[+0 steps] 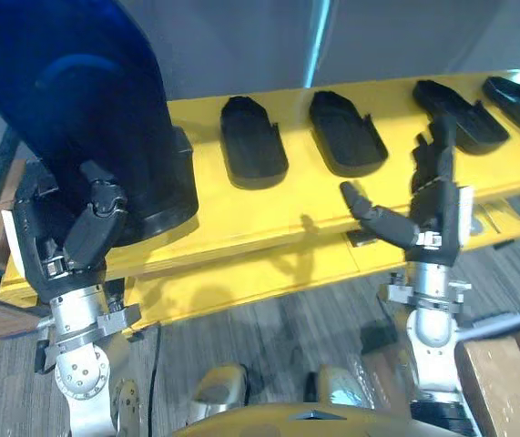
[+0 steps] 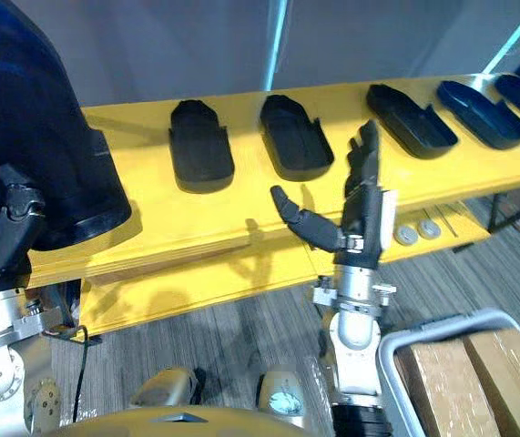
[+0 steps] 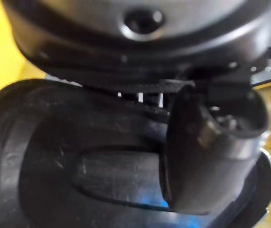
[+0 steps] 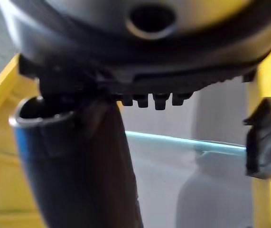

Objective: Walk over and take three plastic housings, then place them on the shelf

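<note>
As the left hand [image 1: 91, 228] clamps the big housing [image 1: 96, 109], holding it up above the shelf [image 1: 269, 218] | right hand [image 1: 437, 214] wide, empty.

No text, label, number or sign can be read on the black plastic housings [image 1: 253, 144], on the yellow shelf [image 1: 269, 214] or anywhere else.

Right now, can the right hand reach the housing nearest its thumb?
Probably yes: the right hand is open and empty, and that housing lies on the yellow table just beyond it, nothing between.
</note>
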You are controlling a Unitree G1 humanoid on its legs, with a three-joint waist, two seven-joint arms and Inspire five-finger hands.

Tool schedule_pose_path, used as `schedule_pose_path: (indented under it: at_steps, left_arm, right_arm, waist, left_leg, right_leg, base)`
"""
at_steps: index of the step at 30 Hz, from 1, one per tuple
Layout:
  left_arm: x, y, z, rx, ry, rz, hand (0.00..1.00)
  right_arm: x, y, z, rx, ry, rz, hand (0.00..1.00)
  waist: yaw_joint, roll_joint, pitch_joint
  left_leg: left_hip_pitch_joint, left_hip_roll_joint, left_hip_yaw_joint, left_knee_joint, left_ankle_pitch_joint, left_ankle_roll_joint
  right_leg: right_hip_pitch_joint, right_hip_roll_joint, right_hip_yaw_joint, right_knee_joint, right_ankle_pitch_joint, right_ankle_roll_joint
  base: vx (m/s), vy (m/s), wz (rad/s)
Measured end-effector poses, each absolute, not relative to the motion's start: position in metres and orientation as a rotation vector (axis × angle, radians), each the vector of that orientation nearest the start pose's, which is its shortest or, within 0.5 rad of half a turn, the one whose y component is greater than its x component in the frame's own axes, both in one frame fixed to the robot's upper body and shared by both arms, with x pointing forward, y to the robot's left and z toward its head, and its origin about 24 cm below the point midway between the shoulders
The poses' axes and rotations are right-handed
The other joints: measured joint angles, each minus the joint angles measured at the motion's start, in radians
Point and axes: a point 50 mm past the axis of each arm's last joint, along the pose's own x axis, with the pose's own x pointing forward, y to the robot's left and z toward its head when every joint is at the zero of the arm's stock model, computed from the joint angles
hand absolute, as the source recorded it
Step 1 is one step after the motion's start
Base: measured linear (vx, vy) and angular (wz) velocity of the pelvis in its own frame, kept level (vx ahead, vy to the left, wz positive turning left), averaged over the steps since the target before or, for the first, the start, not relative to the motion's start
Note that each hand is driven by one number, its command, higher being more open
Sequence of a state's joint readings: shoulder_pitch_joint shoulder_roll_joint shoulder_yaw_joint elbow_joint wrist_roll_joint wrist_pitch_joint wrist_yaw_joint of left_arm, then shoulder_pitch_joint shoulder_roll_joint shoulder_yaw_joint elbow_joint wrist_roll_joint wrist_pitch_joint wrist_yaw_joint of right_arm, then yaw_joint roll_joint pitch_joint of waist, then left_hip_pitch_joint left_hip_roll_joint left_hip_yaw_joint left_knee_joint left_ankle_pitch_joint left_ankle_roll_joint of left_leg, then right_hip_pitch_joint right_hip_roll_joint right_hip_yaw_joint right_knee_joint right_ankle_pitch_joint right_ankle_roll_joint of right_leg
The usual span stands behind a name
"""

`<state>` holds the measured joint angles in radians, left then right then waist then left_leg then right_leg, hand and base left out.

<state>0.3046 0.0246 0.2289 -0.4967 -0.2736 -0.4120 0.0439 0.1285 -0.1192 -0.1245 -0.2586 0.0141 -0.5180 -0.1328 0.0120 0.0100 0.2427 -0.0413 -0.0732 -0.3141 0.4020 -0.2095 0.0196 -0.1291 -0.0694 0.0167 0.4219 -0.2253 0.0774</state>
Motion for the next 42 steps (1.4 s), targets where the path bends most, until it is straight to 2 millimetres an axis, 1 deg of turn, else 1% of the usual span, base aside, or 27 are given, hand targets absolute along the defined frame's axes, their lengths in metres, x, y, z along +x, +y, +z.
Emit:
schedule_pose_path:
  at_steps: [1,2,3,6,11,15,19,20,21,22,23,24,26,27,29,30,31,32,34,35,36,37,38,39,40,41,42]
  left_arm:
    - [0.164,0.221,0.132,-0.097,-0.647,0.310,0.00]
    - [0.165,0.221,0.134,-0.079,-0.650,0.289,0.00]
    - [0.164,0.219,0.132,-0.089,-0.638,0.288,0.00]
    - [0.163,0.218,0.131,-0.081,-0.631,0.270,0.00]
    - [0.162,0.218,0.131,-0.089,-0.635,0.246,0.00]
    - [0.162,0.219,0.130,-0.131,-0.640,0.245,0.00]
    - [0.160,0.219,0.125,-0.175,-0.623,0.282,0.00]
    - [0.158,0.219,0.122,-0.200,-0.612,0.287,0.00]
    - [0.158,0.220,0.121,-0.212,-0.608,0.286,0.00]
    - [0.158,0.218,0.118,-0.231,-0.591,0.279,0.00]
    - [0.160,0.215,0.114,-0.246,-0.576,0.269,0.00]
    - [0.162,0.212,0.109,-0.261,-0.556,0.260,0.00]
    - [0.163,0.212,0.102,-0.269,-0.526,0.266,0.00]
    - [0.164,0.212,0.099,-0.272,-0.512,0.276,0.00]
    - [0.164,0.212,0.096,-0.277,-0.496,0.284,0.00]
    - [0.163,0.212,0.094,-0.280,-0.491,0.292,0.00]
    - [0.162,0.213,0.093,-0.279,-0.488,0.297,0.00]
    - [0.161,0.214,0.090,-0.276,-0.472,0.307,0.00]
    - [0.161,0.215,0.089,-0.268,-0.463,0.304,0.00]
    - [0.163,0.213,0.089,-0.264,-0.451,0.288,0.00]
    - [0.163,0.213,0.088,-0.260,-0.442,0.279,0.00]
    - [0.165,0.211,0.085,-0.259,-0.422,0.254,0.00]
    - [0.166,0.209,0.082,-0.254,-0.402,0.227,0.00]
    - [0.167,0.208,0.083,-0.238,-0.398,0.212,0.00]
    - [0.167,0.206,0.084,-0.197,-0.396,0.186,0.00]
    - [0.168,0.206,0.084,-0.171,-0.391,0.154,0.00]
    - [0.170,0.205,0.085,-0.167,-0.389,0.135,0.00]
  right_arm:
    - [0.203,-0.204,0.128,-0.130,-0.685,-0.234,1.00]
    - [0.199,-0.206,0.135,-0.136,-0.721,-0.243,1.00]
    - [0.199,-0.208,0.144,-0.152,-0.763,-0.222,1.00]
    - [0.197,-0.208,0.161,-0.179,-0.844,-0.182,1.00]
    - [0.198,-0.212,0.169,-0.189,-0.877,-0.184,1.00]
    - [0.196,-0.215,0.165,-0.168,-0.857,-0.182,1.00]
    - [0.188,-0.214,0.146,-0.123,-0.766,-0.187,1.00]
    - [0.184,-0.216,0.138,-0.103,-0.733,-0.200,1.00]
    - [0.182,-0.216,0.135,-0.097,-0.718,-0.210,1.00]
    - [0.176,-0.218,0.127,-0.076,-0.678,-0.238,1.00]
    - [0.173,-0.223,0.121,-0.079,-0.650,-0.263,1.00]
    - [0.174,-0.227,0.117,-0.086,-0.629,-0.277,1.00]
    - [0.175,-0.228,0.115,-0.085,-0.610,-0.280,1.00]
    - [0.178,-0.225,0.114,-0.070,-0.607,-0.268,1.00]
    - [0.180,-0.218,0.113,-0.038,-0.605,-0.242,1.00]
    - [0.183,-0.212,0.114,-0.018,-0.611,-0.213,1.00]
    - [0.186,-0.208,0.115,-0.006,-0.617,-0.198,1.00]
    - [0.190,-0.200,0.116,0.026,-0.624,-0.174,1.00]
    - [0.195,-0.191,0.119,0.048,-0.644,-0.141,1.00]
    - [0.197,-0.188,0.120,0.061,-0.644,-0.140,1.00]
    - [0.198,-0.186,0.120,0.064,-0.640,-0.148,1.00]
    - [0.199,-0.183,0.117,0.066,-0.626,-0.171,1.00]
    - [0.199,-0.181,0.114,0.089,-0.613,-0.196,1.00]
    - [0.198,-0.181,0.113,0.097,-0.608,-0.212,1.00]
    - [0.199,-0.181,0.111,0.087,-0.601,-0.234,1.00]
    - [0.199,-0.181,0.110,0.075,-0.592,-0.250,1.00]
    - [0.198,-0.181,0.109,0.070,-0.589,-0.255,1.00]
  waist:
    - [-0.002,-0.014,-0.008]
    - [-0.003,-0.056,-0.033]
    - [0.007,-0.036,-0.042]
    - [0.019,0.004,-0.074]
    - [0.025,0.006,-0.079]
    - [0.013,0.004,-0.083]
    - [0.003,-0.003,-0.092]
    - [-0.014,-0.003,-0.092]
    - [-0.023,-0.004,-0.092]
    - [-0.046,-0.007,-0.092]
    - [-0.061,0.003,-0.093]
    - [-0.065,0.024,-0.093]
    - [-0.060,0.039,-0.078]
    - [-0.059,0.044,-0.074]
    - [-0.043,0.045,-0.075]
    - [-0.038,0.061,-0.077]
    - [-0.036,0.060,-0.074]
    - [-0.036,0.046,-0.071]
    - [-0.045,0.011,-0.072]
    - [-0.046,-0.003,-0.074]
    - [-0.044,-0.005,-0.075]
    - [-0.042,0.001,-0.073]
    - [-0.042,0.009,-0.074]
    - [-0.040,0.009,-0.074]
    - [-0.035,0.007,-0.076]
    - [-0.042,0.011,-0.078]
    - [-0.045,0.013,-0.080]
  left_leg:
    - [0.000,-0.014,-0.008,0.002,-0.004,-0.007]
    - [-0.006,-0.045,-0.011,0.010,-0.027,-0.026]
    - [-0.007,-0.024,-0.009,0.044,-0.062,-0.043]
    - [-0.021,0.057,0.017,0.041,-0.082,-0.062]
    - [-0.014,0.095,0.033,-0.008,-0.060,-0.084]
    - [0.002,0.095,0.052,-0.024,-0.055,-0.081]
    - [0.014,0.083,0.062,-0.052,-0.036,-0.076]
    - [0.012,0.080,0.077,-0.076,-0.030,-0.085]
    - [0.011,0.097,0.115,-0.093,-0.038,-0.072]
    - [0.009,0.154,0.257,-0.127,-0.034,-0.073]
    - [-0.001,0.172,0.325,-0.142,-0.003,-0.071]
    - [-0.021,0.177,0.351,-0.137,0.036,-0.072]
    - [-0.043,0.183,0.398,-0.084,0.054,-0.064]
    - [-0.080,0.192,0.397,-0.001,0.046,-0.042]
    - [-0.104,0.226,0.372,0.052,0.042,-0.035]
    - [-0.087,0.248,0.332,0.019,0.032,-0.070]
    - [-0.077,0.239,0.338,0.021,0.021,-0.126]
    - [-0.072,0.197,0.379,0.035,-0.002,-0.108]
    - [-0.093,0.142,0.412,0.059,-0.025,-0.079]
    - [-0.106,0.116,0.427,0.077,-0.039,-0.059]
    - [-0.112,0.110,0.432,0.085,-0.043,-0.057]
    - [-0.114,0.105,0.435,0.085,-0.048,-0.051]
    - [-0.116,0.105,0.435,0.075,-0.048,-0.046]
    - [-0.115,0.104,0.439,0.066,-0.045,-0.039]
    - [-0.110,0.104,0.454,0.037,-0.037,-0.023]
    - [-0.105,0.108,0.459,0.005,-0.022,0.005]
    - [-0.104,0.110,0.452,-0.008,-0.013,0.004]
  right_leg:
    - [0.001,-0.004,0.016,-0.029,0.041,-0.004]
    - [0.014,-0.034,0.010,-0.071,0.128,-0.009]
    - [0.038,-0.023,-0.023,-0.083,0.101,0.003]
    - [0.083,0.029,-0.079,-0.162,0.117,-0.031]
    - [0.107,0.053,-0.099,-0.224,0.148,-0.052]
    - [0.135,0.050,-0.092,-0.259,0.163,-0.047]
    - [0.152,0.034,-0.098,-0.284,0.175,-0.042]
    - [0.157,0.016,-0.121,-0.284,0.175,-0.041]
    - [0.161,0.007,-0.135,-0.284,0.175,-0.041]
    - [0.171,-0.024,-0.183,-0.283,0.174,-0.041]
    - [0.176,-0.052,-0.221,-0.279,0.163,-0.027]
    - [0.174,-0.071,-0.245,-0.268,0.153,-0.019]
    - [0.177,-0.102,-0.256,-0.245,0.131,-0.009]
    - [0.175,-0.131,-0.258,-0.219,0.117,0.009]
    - [0.164,-0.173,-0.237,-0.175,0.096,0.042]
    - [0.147,-0.183,-0.201,-0.152,0.086,0.067]
    - [0.141,-0.198,-0.179,-0.142,0.082,0.082]
    - [0.143,-0.230,-0.132,-0.157,0.085,0.087]
    - [0.146,-0.274,-0.078,-0.205,0.100,0.101]
    - [0.149,-0.296,-0.061,-0.237,0.138,0.083]
    - [0.150,-0.301,-0.060,-0.249,0.172,0.088]
    - [0.151,-0.304,-0.072,-0.266,0.247,0.100]
    - [0.152,-0.300,-0.092,-0.282,0.310,0.088]
    - [0.150,-0.299,-0.106,-0.291,0.334,0.073]
    - [0.146,-0.296,-0.134,-0.315,0.376,0.025]
    - [0.143,-0.266,-0.135,-0.299,0.344,0.021]
    - [0.143,-0.242,-0.130,-0.285,0.315,0.024]
  base:
    - [0.24,-0.203,1.22]
    - [0.19,-0.230,0.76]
    - [0.18,-0.243,0.63]
    - [0.14,-0.221,0.34]
    - [0.07,-0.078,0.11]
    - [0.01,0.042,-0.08]
    - [-0.03,0.054,0.07]
    - [-0.04,0.046,0.42]
    - [-0.04,0.038,0.89]
    - [-0.05,0.035,1.19]
    - [-0.07,0.059,1.41]
    - [-0.07,0.093,1.00]
    - [-0.06,0.181,0.51]
    - [-0.08,0.283,0.25]
    - [-0.07,0.286,-0.17]
    - [-0.07,0.408,-0.47]
    - [-0.05,0.526,-0.60]
    - [0.00,0.455,-0.42]
    - [0.02,0.409,-0.20]
    - [0.02,0.390,-0.06]
    - [0.01,0.341,-0.05]
    - [0.00,0.296,0.02]
    - [0.00,0.267,0.03]
    - [0.02,0.218,-0.01]
    - [0.05,0.171,-0.07]
    - [0.09,0.154,-0.04]
    - [0.11,0.095,0.01]
